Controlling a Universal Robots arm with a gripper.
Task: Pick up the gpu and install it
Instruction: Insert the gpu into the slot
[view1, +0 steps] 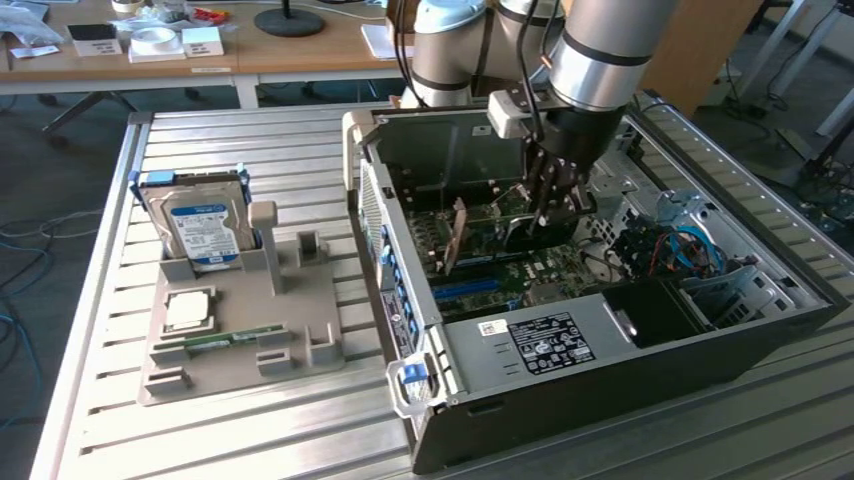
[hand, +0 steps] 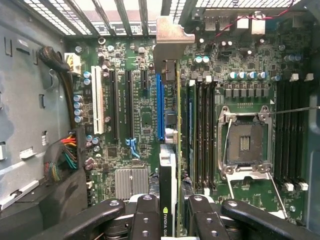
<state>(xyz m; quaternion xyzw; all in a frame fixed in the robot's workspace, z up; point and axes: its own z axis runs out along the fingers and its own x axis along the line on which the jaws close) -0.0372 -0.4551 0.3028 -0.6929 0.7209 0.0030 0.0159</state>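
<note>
Slatted metal desk (view1: 267, 140) carries an open computer case (view1: 601, 380) on its side, at three o'clock of a grey parts tray (view1: 227, 360) in the exterior view. Gripper (view1: 547, 210) is down inside the case, narrowed on the gpu (hand: 167, 170) with a finger against each face. The card stands on edge over the motherboard, alongside the blue slot (hand: 160, 107), with its end bracket (hand: 172, 35) at the rear grille. Whether its contacts are in the slot cannot be told. Risks, as judged: a card off the slot line would bind or scrape the board under pressure; the bracket could catch the case frame; a tilt in the grip could strike the neighbouring memory slots (hand: 202, 135). Legible writing: a green label (hand: 165, 212) on the card reads "NVIDIA QUA", the rest cut off. The case sticker (view1: 545, 343) and the label of the hard drive (view1: 203, 230), at nine o'clock of the case, cannot be read.
</note>
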